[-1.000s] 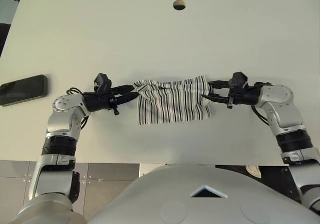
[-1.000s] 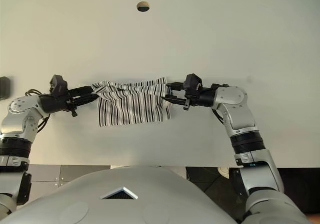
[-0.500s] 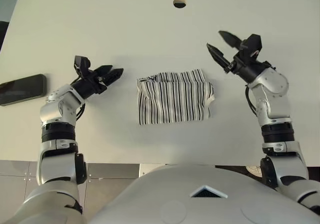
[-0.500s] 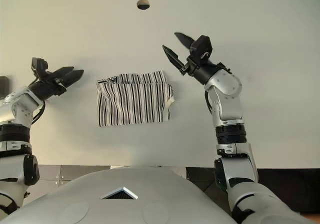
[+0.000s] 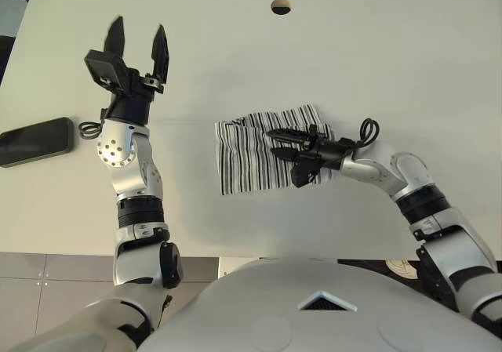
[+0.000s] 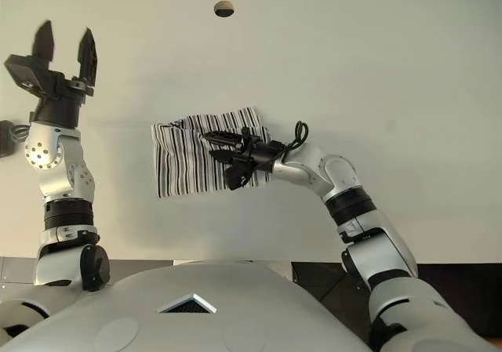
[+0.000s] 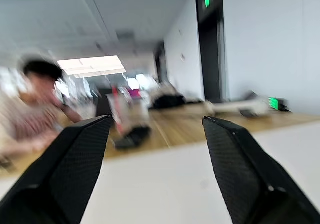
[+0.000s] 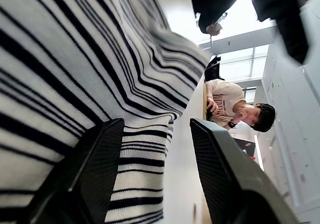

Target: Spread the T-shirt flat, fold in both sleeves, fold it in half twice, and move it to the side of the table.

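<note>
The striped T-shirt (image 5: 251, 154) lies folded into a small rectangle near the table's front edge. My right gripper (image 5: 274, 143) reaches in from the right and lies low over the shirt's right half, its jaws open. In the right wrist view the striped fabric (image 8: 60, 59) runs close by the left finger. My left gripper (image 5: 140, 40) is raised well clear of the table at the left, pointing up and away, open and empty. The left wrist view looks between its fingers (image 7: 75, 169) into the room.
A dark phone (image 5: 35, 140) lies at the table's left edge. A round cable hole (image 5: 280, 6) sits at the far middle. The white table (image 5: 392, 62) is bare to the right of and behind the shirt.
My right gripper has moved in over the shirt's right half. My left arm has swung upward, its gripper now pointing up. The shirt stays in place.
</note>
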Robot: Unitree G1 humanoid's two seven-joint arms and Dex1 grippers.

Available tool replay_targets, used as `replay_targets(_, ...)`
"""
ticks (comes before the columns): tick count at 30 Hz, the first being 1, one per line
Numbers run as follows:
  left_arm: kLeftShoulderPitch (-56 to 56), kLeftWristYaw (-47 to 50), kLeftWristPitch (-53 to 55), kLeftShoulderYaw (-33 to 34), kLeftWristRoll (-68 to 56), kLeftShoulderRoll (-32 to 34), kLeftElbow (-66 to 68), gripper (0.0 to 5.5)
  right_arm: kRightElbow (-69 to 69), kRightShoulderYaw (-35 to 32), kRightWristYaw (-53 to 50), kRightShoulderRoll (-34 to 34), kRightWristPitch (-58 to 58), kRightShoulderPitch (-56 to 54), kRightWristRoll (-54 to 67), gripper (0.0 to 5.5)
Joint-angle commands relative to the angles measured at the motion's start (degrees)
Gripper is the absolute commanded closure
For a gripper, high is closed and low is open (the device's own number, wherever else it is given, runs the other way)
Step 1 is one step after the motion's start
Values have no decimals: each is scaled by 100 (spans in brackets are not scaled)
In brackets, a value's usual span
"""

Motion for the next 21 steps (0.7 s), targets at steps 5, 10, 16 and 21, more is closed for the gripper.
replay_targets(5,-346,768,-1073,-156,556,-334,235,210,1517,80,799,-2624,516,-674,-580,305)
replay_targets(10,-700,999,-1485,-377,826,-435,561,210,2078,-108,1664,-3508,741,-1058,-90,305)
replay_targets(16,-1120,1271,-1575,-508,833,-549,607,210,2132,-310,470,-3003,1303,-2095,-213,305)
replay_targets(21,-1483,1830,-655,-373,715,-677,-61,210,707,-1381,-424,-2801,2457,-2435,348,305)
